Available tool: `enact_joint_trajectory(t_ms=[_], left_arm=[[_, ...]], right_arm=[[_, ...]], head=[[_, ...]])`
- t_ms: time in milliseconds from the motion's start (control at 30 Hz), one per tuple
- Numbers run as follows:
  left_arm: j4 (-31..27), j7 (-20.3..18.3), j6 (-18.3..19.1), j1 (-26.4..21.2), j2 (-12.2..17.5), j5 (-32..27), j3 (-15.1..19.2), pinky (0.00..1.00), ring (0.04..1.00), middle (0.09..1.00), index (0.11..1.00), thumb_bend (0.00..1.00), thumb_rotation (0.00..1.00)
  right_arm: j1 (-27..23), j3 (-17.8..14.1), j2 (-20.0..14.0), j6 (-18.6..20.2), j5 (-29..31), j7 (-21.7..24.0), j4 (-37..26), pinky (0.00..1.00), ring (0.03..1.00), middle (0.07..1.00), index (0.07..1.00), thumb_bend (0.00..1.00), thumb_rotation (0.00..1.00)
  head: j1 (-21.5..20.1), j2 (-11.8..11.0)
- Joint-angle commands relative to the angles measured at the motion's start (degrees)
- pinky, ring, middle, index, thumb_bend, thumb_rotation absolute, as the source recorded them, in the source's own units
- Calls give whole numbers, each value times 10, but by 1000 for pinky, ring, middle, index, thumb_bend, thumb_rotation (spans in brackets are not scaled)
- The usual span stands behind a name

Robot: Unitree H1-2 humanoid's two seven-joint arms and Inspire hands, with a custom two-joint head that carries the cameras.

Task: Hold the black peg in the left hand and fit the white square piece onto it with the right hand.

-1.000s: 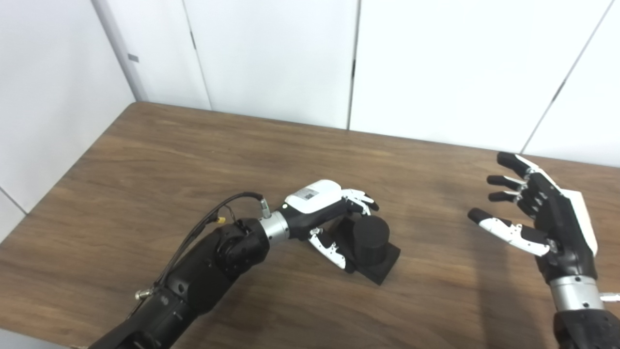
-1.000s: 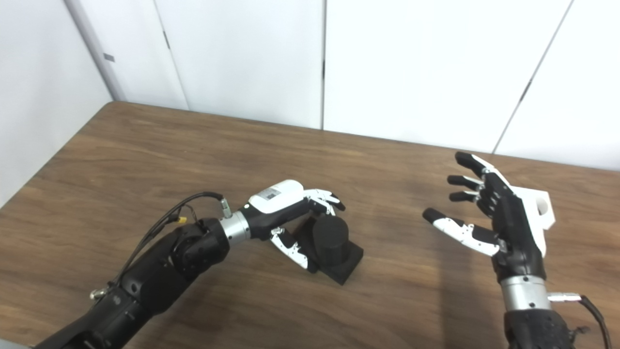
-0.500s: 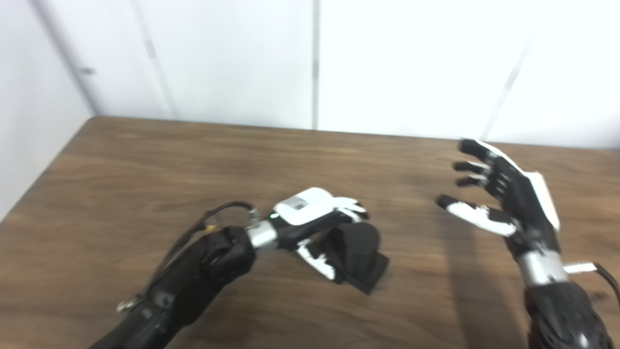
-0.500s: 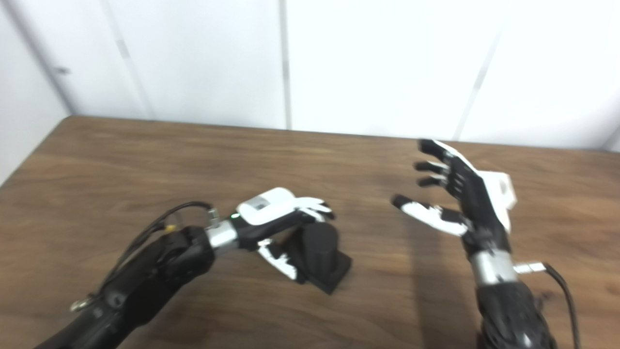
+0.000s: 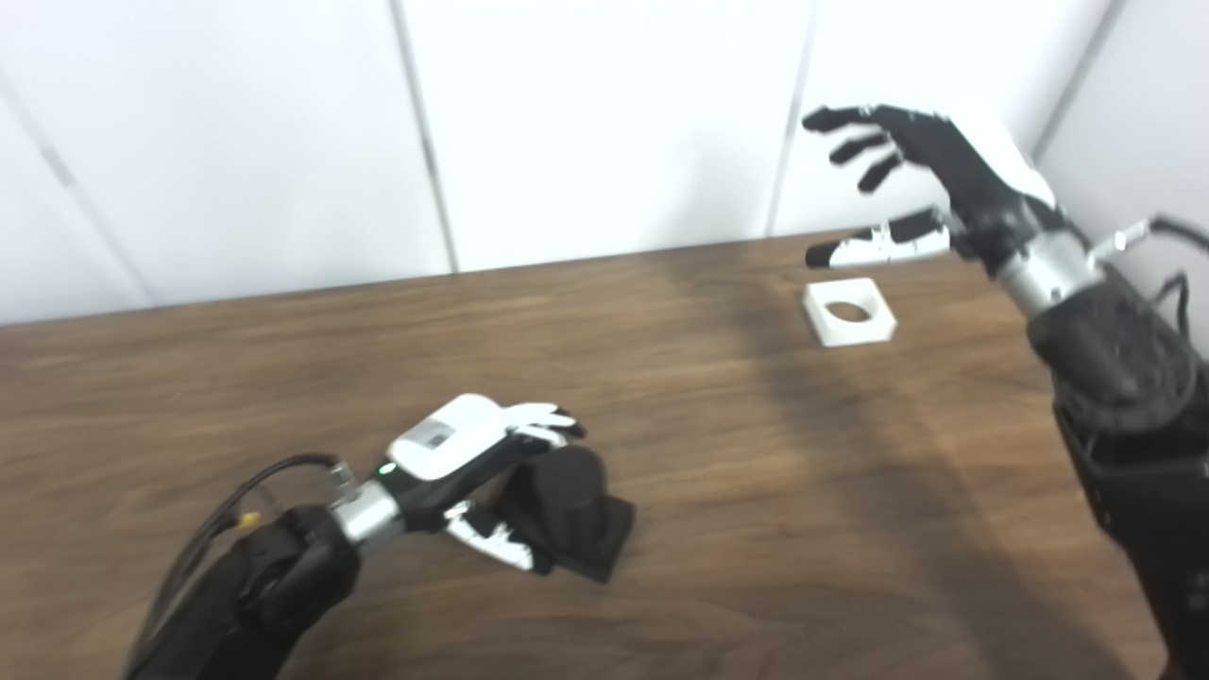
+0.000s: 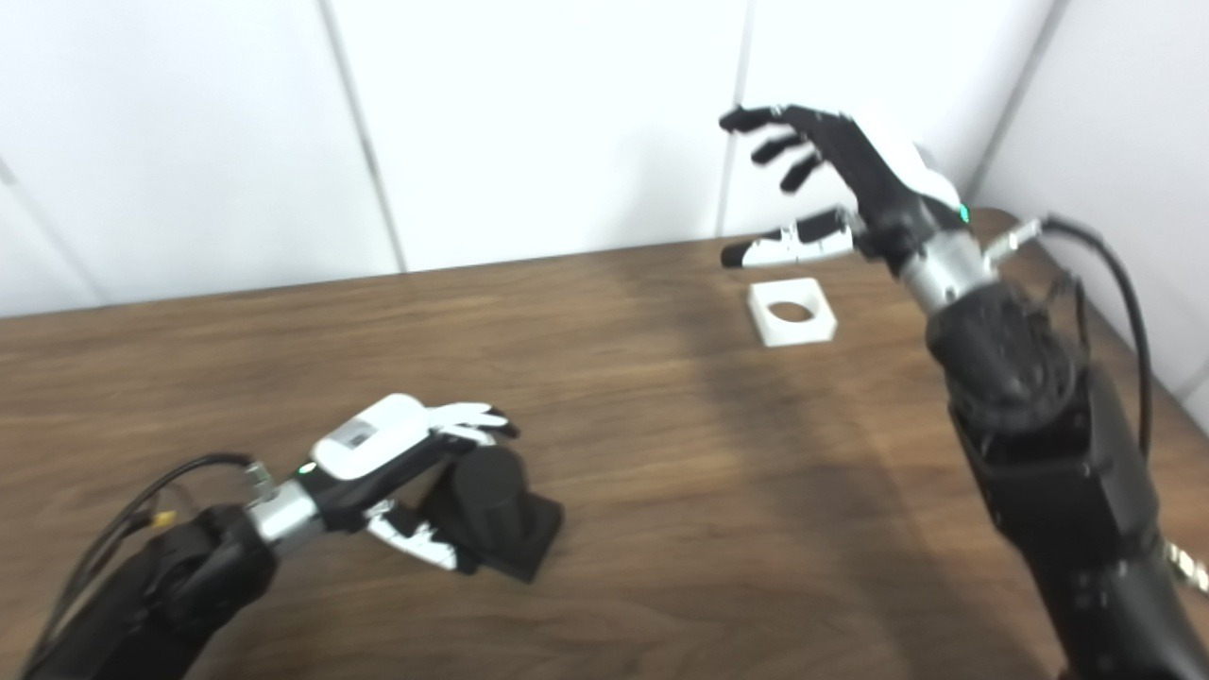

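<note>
Down at the near left of the wooden worktop (image 5: pixel 283 378), we see the left robot hand (image 5: pixel 472 449) wrapped around the black peg (image 5: pixel 564 491), a stubby dark cylinder rising from a square black base. The fingers (image 5: pixel 543 420) curl over the far side of the cylinder while the thumb (image 5: pixel 491 543) presses against the near side of the base, so the hand is clamped on the peg. The base looks to sit on the worktop, slightly turned so that one corner points toward the right; we cannot tell whether it is lifted at all.

Over at the far right, the white square piece (image 5: pixel 848 314) lies flat on the worktop, its round hole facing up, close to the back edge where the surface meets the white wall panels (image 5: pixel 604 123). We see the right robot hand (image 5: pixel 930 175) raised in the air above and just behind that piece, palm turned down and to the left, fingers spread wide apart and holding nothing. Its thumb (image 5: pixel 874 247) stretches out toward the left, hovering over the piece without touching it. The white piece and the black peg are well apart, with a broad stretch of bare wood between them. A dark shadow of the right arm (image 5: pixel 1115 378) falls across the worktop below the piece.
</note>
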Motion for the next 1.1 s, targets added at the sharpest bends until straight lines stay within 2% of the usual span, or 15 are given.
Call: enact_joint_trajectory(t_ms=[0,133,367,467,567,700,833,933,1067], left_arm=[[21,-16,5,10,31,20,-18,729,879,841,488,525,58],[25,-4,5,8,41,13,-29,725,875,839,487,525,57],[31,19,5,7,58,-2,-52,722,867,826,487,524,56],[31,26,5,7,61,-6,-59,714,863,823,487,524,55],[28,25,5,8,62,-8,-58,716,863,824,487,524,54],[27,27,5,8,63,-9,-62,717,860,823,487,524,54],[30,35,5,7,64,-13,-68,721,857,821,487,524,55],[32,41,5,6,65,-14,-70,718,857,818,487,524,55],[32,48,5,6,67,-16,-74,707,855,818,487,524,55]], right_arm=[[-42,3,-30,5,-29,11,-4,527,699,793,742,721,76],[-64,14,-66,-16,-47,33,16,557,722,790,733,735,66],[-95,45,-124,-16,-52,106,61,641,812,825,761,753,106],[-97,53,-141,-39,-41,124,90,646,828,849,772,767,121],[-98,60,-152,-48,-30,151,110,655,829,854,792,786,162],[-105,77,-165,-22,-26,199,118,743,889,892,859,796,232],[-119,110,-175,3,-56,242,124,800,937,938,909,877,317],[-129,131,-174,9,-77,258,134,872,963,961,923,971,326],[-141,161,-171,5,-119,276,144,952,991,981,930,1000,332]], head=[[-8,-3],[-29,-14],[-53,-26],[-56,-30],[-56,-31],[-55,-32],[-55,-33],[-55,-33],[-52,-33]])
